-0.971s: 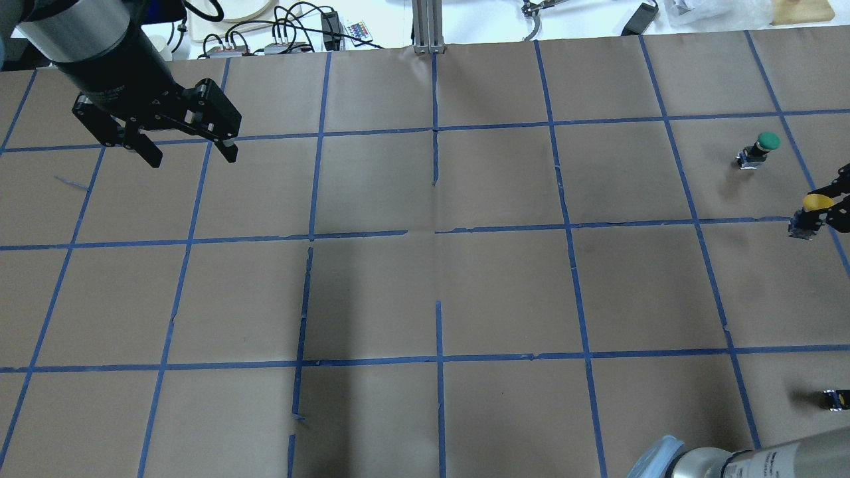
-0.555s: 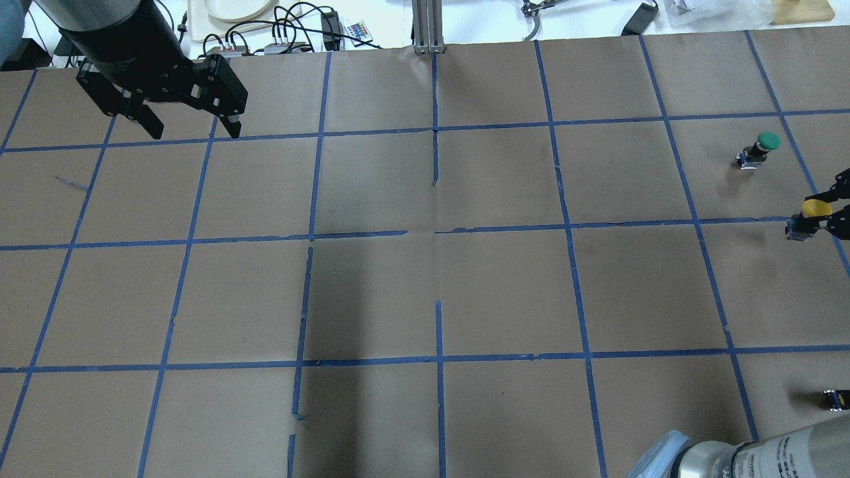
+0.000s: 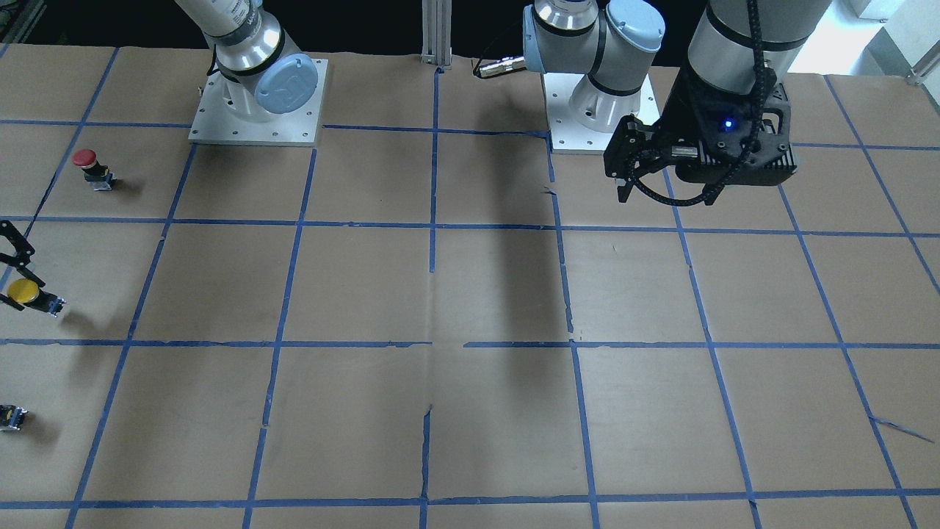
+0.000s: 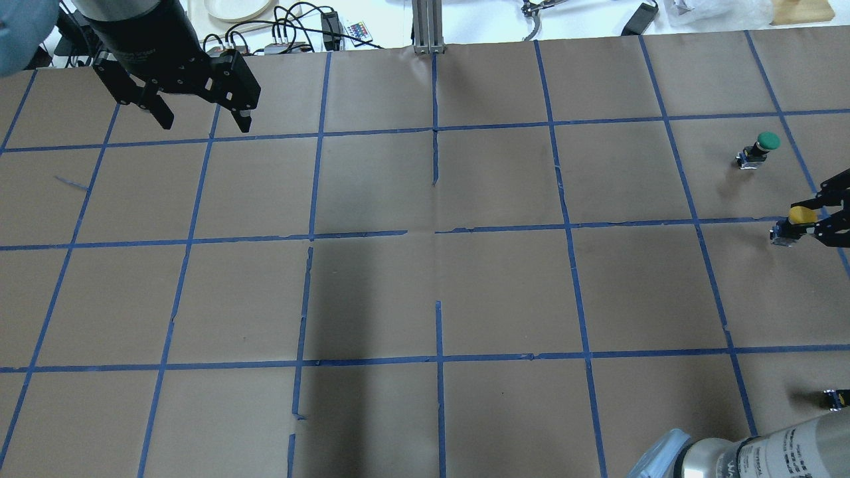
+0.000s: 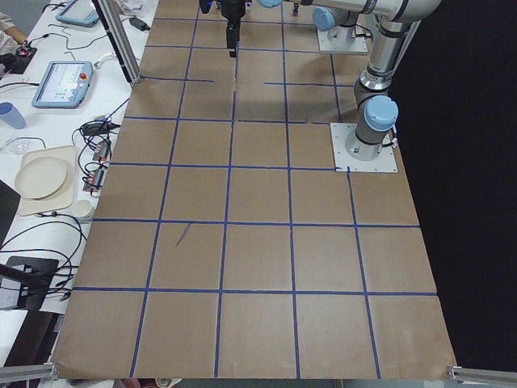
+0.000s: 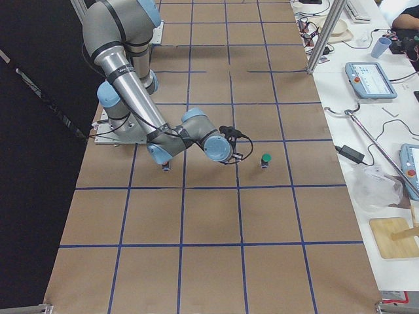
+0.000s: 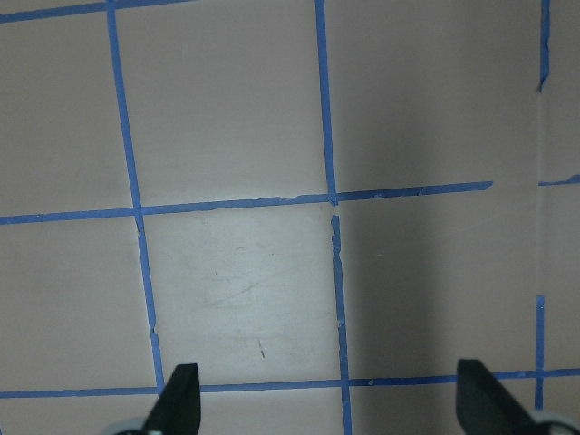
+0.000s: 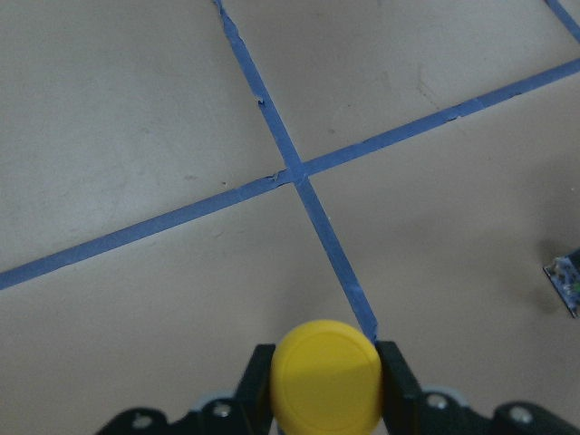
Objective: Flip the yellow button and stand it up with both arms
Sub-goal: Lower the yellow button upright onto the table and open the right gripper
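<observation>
The yellow button (image 4: 800, 216) is at the table's right edge, its black-grey body pointing toward the table's middle. My right gripper (image 4: 805, 222) is shut on it. In the right wrist view the yellow cap (image 8: 326, 385) sits clamped between the two fingers (image 8: 258, 381). In the front view the button (image 3: 26, 292) is at the left edge, its shadow offset below it. My left gripper (image 4: 206, 124) is open and empty, high over the far left of the table. It also shows in the front view (image 3: 631, 184) and the left wrist view (image 7: 331, 403).
A second standing button (image 4: 762, 146) is just beyond the yellow one; its cap is green. A red-capped button stands nearer my base. Cables and gear (image 4: 292, 33) lie past the far edge.
My right gripper has lowered the yellow button a little. My left gripper has moved toward the far edge and slightly right, still open.
</observation>
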Robot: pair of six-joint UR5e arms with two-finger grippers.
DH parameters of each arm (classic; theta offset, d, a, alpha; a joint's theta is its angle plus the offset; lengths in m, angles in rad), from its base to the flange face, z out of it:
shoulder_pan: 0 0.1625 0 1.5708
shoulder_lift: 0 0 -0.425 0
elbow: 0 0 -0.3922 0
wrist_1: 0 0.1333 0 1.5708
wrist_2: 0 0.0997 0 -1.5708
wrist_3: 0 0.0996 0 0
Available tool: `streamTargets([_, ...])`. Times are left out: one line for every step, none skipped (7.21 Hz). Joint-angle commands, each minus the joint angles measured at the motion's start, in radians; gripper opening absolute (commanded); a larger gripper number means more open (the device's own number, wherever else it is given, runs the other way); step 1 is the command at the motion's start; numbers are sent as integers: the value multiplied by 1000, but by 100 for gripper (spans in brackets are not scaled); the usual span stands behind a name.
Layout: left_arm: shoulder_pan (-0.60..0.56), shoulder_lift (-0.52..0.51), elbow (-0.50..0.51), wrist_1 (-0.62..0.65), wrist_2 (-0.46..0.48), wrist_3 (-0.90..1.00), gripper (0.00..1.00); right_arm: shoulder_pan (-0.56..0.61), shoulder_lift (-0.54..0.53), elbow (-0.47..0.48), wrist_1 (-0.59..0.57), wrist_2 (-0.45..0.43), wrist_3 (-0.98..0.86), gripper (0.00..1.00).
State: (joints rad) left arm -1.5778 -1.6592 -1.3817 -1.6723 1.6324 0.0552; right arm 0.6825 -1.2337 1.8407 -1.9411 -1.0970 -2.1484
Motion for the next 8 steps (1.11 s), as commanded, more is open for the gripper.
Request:
streamTargets([1,-5,0,-3,-8,-3,99,-1,11,-4,2,29,-54,2])
streamTargets([2,-5,0,-1,-8,-6,99,-1,16,-2,2,29,-56,3])
streamTargets([2,-5,-2,0,-9,-6,99,-1,34,-8,1,26,-56,4])
streamTargets([2,-4,3,0,-11,-5,99,-1,40,-9,1,25,-56,7])
streamTargets([2,-4,-2,2,-11,-8,99,-1,42,-9,-4,22,-54,20])
streamTargets([13,2,-2,2,-19,3,99,-1,39,-11,-6,22,-51,26])
streamTargets([36,9,-5,0,-102,17,99,-1,40,-11,-7,25,-51,41])
streamTargets([42,19,-8,-4,-109,20,99,-1,40,-11,-9,25,-50,53])
